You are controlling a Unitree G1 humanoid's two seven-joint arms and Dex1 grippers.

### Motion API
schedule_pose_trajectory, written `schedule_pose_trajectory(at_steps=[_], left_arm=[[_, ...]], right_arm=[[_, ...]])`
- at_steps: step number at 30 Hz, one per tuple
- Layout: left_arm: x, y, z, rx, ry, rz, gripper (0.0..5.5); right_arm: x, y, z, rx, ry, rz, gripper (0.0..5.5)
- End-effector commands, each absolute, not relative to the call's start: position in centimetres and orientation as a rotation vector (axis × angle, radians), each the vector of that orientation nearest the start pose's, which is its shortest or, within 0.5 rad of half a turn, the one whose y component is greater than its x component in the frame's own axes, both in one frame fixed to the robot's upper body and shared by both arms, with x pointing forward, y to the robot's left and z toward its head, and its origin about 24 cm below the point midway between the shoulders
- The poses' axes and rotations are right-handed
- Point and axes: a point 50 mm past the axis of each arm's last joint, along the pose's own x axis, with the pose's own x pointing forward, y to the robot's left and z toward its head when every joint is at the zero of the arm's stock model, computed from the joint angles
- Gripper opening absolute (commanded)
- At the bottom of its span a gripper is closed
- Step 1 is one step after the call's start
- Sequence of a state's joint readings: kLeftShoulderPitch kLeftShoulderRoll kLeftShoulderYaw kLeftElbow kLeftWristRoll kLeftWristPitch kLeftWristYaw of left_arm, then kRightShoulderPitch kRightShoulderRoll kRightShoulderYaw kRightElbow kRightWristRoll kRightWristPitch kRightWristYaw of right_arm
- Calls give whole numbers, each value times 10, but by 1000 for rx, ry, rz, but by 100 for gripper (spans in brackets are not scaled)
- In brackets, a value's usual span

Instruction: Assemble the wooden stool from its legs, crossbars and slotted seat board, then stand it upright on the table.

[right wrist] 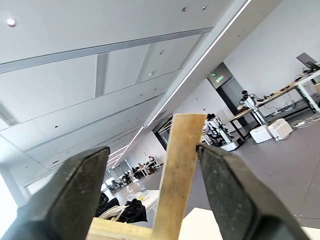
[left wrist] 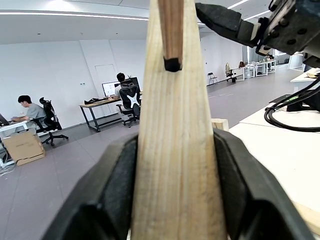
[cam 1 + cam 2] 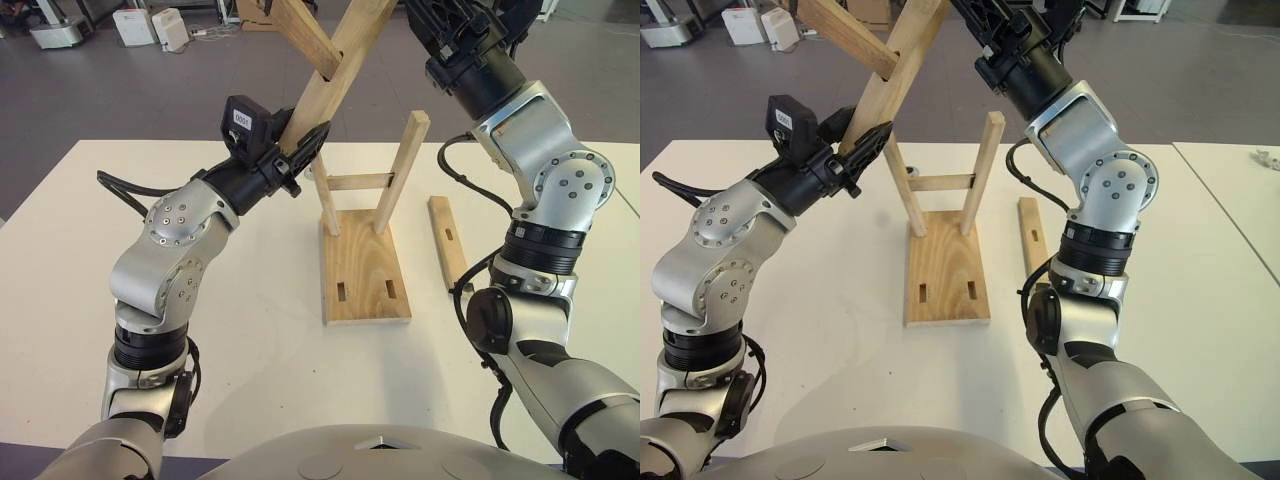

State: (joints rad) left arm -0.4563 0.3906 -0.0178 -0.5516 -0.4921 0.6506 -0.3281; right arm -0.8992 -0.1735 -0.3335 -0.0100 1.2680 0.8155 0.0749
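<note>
The slotted seat board [image 3: 365, 270] lies flat on the white table [image 3: 230, 340]. Two legs [image 3: 401, 170] joined by a crossbar [image 3: 360, 181] stand in its far slots. A single leg with a wooden bar [image 3: 300, 30] sticking out of it hangs tilted in the air above the table's far side. My left gripper [image 3: 300, 150] is shut on that leg's lower end [image 2: 175, 165]. My right gripper [image 1: 152, 165] is up high at the leg's top end, open, with the wooden end [image 1: 180, 165] between its fingers [image 1: 75, 195] and against one of them.
A loose slotted wooden piece [image 3: 447, 240] lies on the table right of the seat board, near my right arm [image 3: 545, 200]. Another table [image 3: 1240, 190] stands off to the right. The table's near half is bare.
</note>
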Motion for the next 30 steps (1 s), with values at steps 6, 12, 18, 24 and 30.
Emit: schedule_pose_trajectory(at_steps=[6,12,18,24,30], left_arm=[[259,115,215,246,-267,-786,203],[250,111,210,234,-263,-880,203],[231,99,190,145,-216,-1039,203],[217,90,152,173,-78,-1096,259],[207,106,121,161,27,-963,367]], right_arm=[[318,-120,282,894,-142,917,305],[309,-139,258,913,-51,874,206],[281,-154,218,925,40,777,123],[245,-169,180,1014,106,614,107],[220,-217,153,987,60,277,103]])
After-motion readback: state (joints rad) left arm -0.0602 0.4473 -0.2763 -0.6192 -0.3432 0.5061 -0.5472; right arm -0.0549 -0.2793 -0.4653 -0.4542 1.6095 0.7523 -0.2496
